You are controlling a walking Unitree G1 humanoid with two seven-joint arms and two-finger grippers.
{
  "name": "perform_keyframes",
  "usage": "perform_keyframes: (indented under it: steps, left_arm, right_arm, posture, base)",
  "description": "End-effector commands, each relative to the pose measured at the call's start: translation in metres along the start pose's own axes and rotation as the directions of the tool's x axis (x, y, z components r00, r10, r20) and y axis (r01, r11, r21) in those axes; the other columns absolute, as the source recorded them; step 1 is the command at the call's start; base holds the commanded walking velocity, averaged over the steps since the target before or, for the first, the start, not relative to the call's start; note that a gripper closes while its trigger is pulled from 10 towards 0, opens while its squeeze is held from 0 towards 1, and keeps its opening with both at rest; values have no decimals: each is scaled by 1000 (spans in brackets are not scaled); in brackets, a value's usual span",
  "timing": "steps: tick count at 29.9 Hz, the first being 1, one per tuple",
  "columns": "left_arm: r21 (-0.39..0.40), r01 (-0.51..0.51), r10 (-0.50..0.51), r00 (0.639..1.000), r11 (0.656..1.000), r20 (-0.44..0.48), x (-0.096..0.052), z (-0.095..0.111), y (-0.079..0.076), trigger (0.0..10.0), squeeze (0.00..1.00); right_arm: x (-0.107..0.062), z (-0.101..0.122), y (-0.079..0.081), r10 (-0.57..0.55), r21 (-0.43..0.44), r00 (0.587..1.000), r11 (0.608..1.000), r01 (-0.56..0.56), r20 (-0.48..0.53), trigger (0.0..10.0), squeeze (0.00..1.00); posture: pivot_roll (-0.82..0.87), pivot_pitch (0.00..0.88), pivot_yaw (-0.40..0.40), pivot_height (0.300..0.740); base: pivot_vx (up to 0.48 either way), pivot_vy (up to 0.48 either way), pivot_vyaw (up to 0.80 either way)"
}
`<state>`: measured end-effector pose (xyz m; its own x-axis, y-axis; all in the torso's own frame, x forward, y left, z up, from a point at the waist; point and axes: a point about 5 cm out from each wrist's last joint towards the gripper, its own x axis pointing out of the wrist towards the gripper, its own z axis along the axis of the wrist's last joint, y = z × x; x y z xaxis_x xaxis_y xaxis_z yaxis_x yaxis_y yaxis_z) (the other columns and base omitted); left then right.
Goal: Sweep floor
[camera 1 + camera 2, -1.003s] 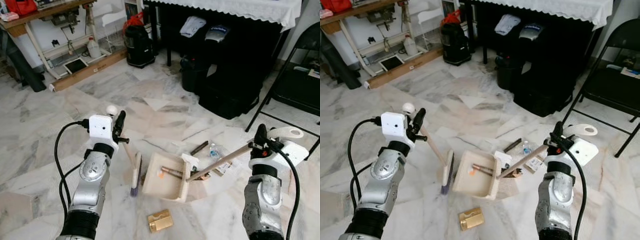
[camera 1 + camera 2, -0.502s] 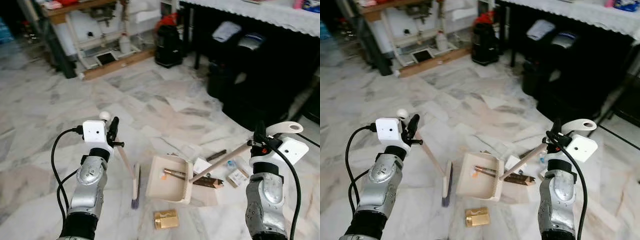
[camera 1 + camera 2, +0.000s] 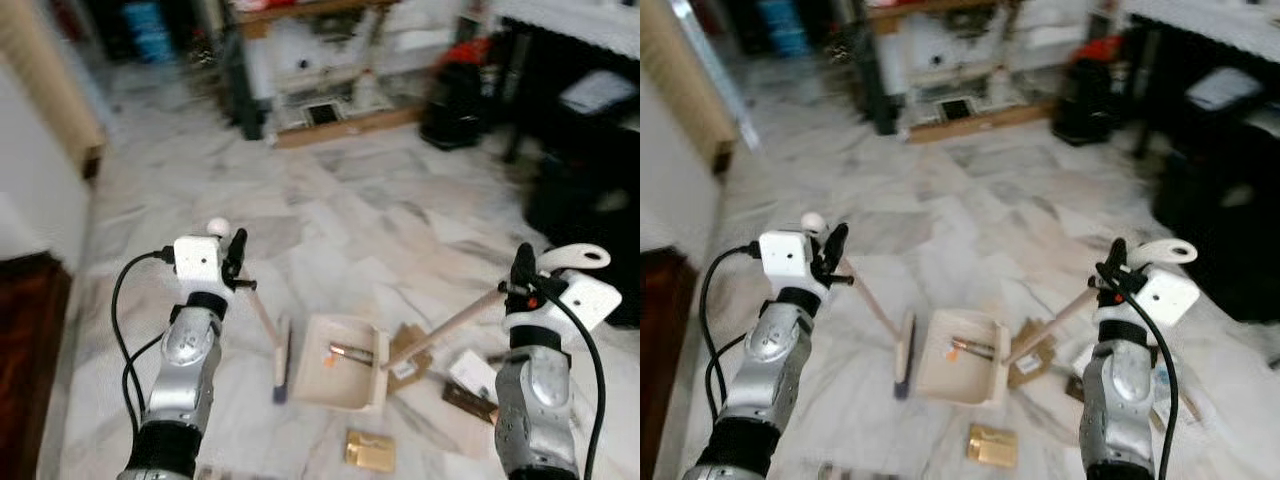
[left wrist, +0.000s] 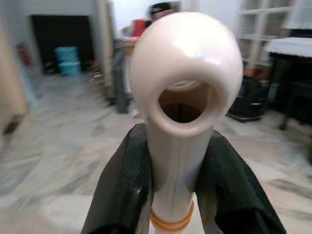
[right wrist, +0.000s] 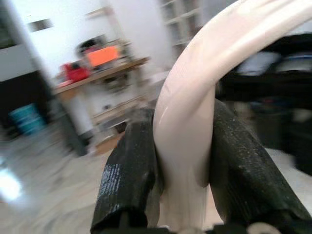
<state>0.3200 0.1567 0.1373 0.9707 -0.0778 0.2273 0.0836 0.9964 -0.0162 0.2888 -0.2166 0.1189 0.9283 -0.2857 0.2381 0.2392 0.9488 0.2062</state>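
Left tool point(image 3: 236, 262): clenched around the broom handle point(image 4: 181, 146), brush head point(image 3: 284, 346) resting on the marble floor point(image 3: 330, 215) just beside the dustpan.
Right tool point(image 3: 521, 278): clamped on the dustpan handle point(image 3: 450, 320).
Dustpan point(image 3: 338, 362): on the floor between the arms, a pen-like item inside.
Litter: gold box point(image 3: 369, 450) near the pan, cardboard and packets point(image 3: 470, 372) beside it.
Risk: blurred views suggest the robot is moving; a tilted pan could spill its contents, and scattered litter could be missed.

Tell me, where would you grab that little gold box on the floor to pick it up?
The gold box lies flat on the marble floor, just in front of the dustpan. I'd come straight down from above and pinch its two long sides, probably; they look straight and parallel, though the picture is blurry.
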Motion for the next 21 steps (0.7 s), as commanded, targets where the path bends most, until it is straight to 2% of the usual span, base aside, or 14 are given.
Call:
perform_keyframes:
  steps: [1, 12, 21]
  left_arm:
    - [13, 4, -4, 998, 1000, 61, 3, 12, 0, 10000, 0]
    - [28, 23, -25, 997, 999, 72, 6, 16, -5, 10000, 0]
    - [47, 4, -7, 997, 999, 80, 6, 19, -3, 10000, 0]
  right_arm:
    - [4, 13, 0, -2, 19, 998, 1000, 1, 63, 10000, 0]
    - [7, 15, 1, -4, 21, 998, 1000, 3, 64, 10000, 0]
    - [13, 19, 3, 10, 28, 997, 1000, -12, 70, 10000, 0]
  posture:
    - [-7, 0, 42, 740]
    - [-6, 10, 44, 740]
    - [-4, 40, 34, 740]
  base:
    - [0, 0, 800]
    - [0, 0, 800]
    - [0, 0, 800]
